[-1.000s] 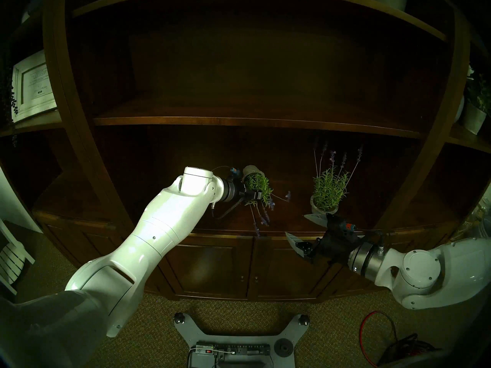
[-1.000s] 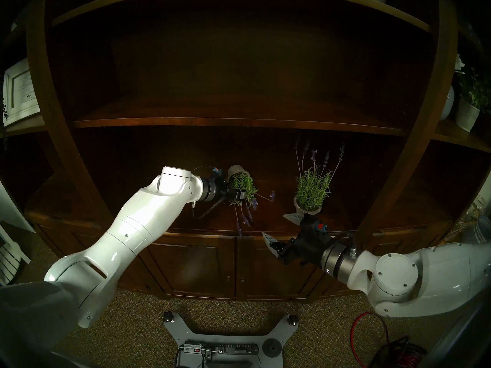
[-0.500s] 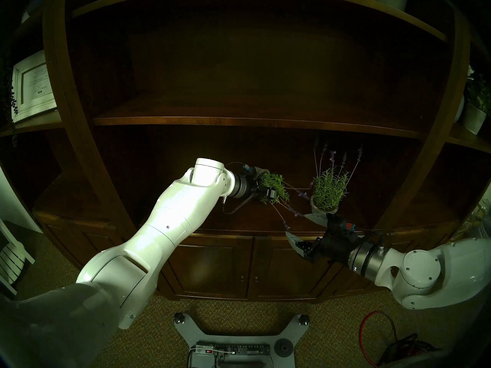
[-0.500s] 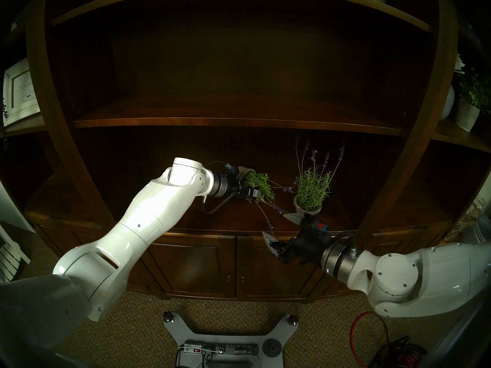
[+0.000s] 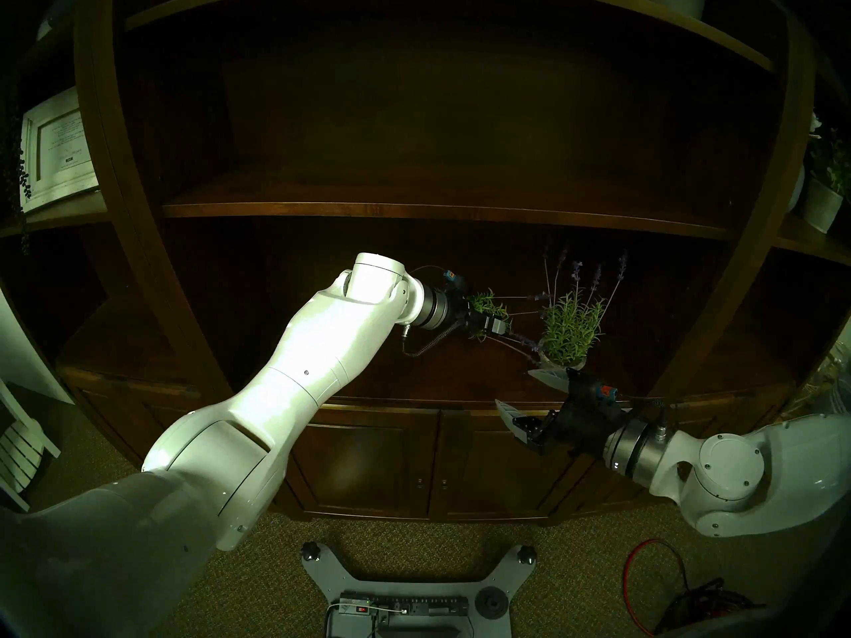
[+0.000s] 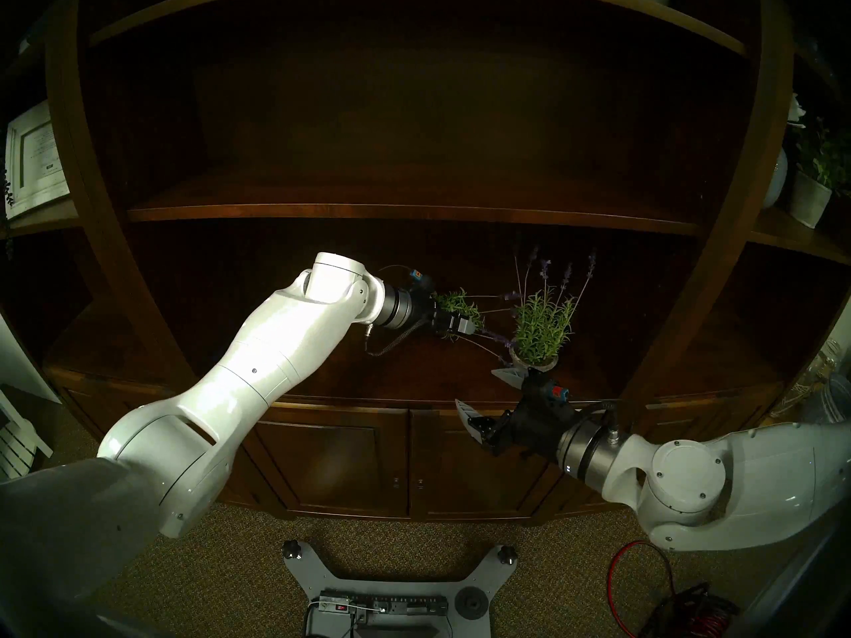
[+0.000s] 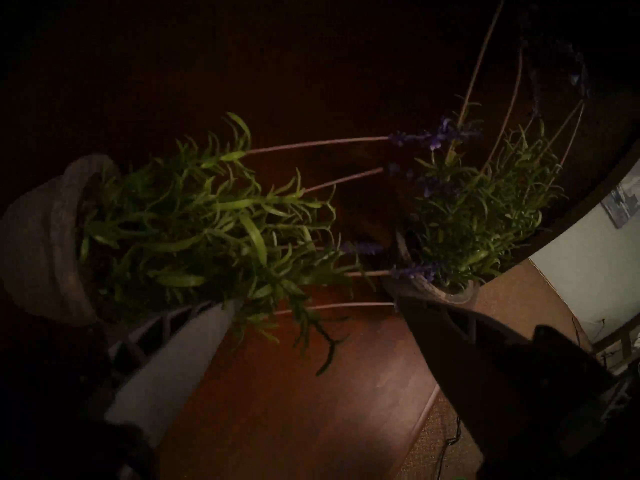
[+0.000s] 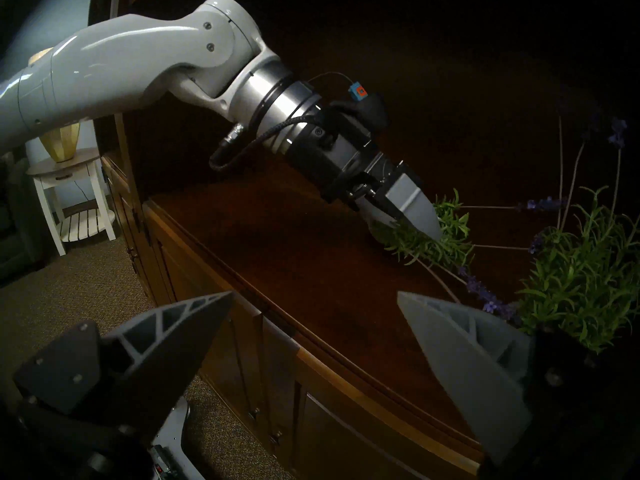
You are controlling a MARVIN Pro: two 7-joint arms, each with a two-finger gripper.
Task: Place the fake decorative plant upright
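A fake lavender plant (image 5: 486, 301) in a grey pot (image 7: 41, 240) lies tipped on the dark wooden shelf (image 5: 460, 379). Its purple-tipped stems point right and reach a second lavender plant (image 5: 571, 328) that stands upright. My left gripper (image 5: 499, 317) is at the tipped plant with its jaws apart. In the left wrist view (image 7: 317, 299) the green foliage (image 7: 207, 233) lies across the pale finger (image 7: 180, 358), with the pot beyond it to the left. My right gripper (image 5: 513, 388) is open and empty at the shelf's front edge, just below the upright plant's pot.
An upper shelf board (image 5: 414, 209) runs above. Cabinet doors (image 5: 368, 462) are below the shelf. A framed picture (image 5: 55, 149) stands at far left and a white potted plant (image 5: 822, 204) at far right. A red cable (image 5: 644, 572) lies on the carpet.
My left arm has swept right and a little up, taking the tipped plant with it. The plant's stems swung from pointing forward to pointing right, onto the upright plant. The right arm stayed still.
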